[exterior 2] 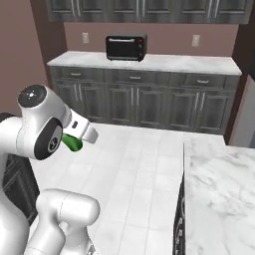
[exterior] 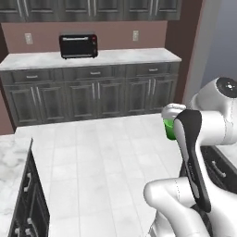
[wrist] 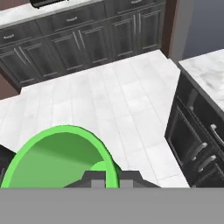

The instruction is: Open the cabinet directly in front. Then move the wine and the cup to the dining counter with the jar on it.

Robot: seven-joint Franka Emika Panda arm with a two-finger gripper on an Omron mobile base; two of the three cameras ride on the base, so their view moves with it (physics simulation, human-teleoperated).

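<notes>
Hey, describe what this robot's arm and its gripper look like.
The arm is glossy white with rounded, bulbous segments, a black strip along one link and dark circular joint caps with small light markings. No loose cables show. The gripper has small dark grey finger tips.

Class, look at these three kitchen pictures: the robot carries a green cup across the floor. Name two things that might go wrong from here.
1. The fingers seem to pinch only the rim of the cup, so it might slip and fall to the tiled floor.
2. The marble counter and its dark drawers stand close by; a swing of the arm may knock the cup against them.
</notes>
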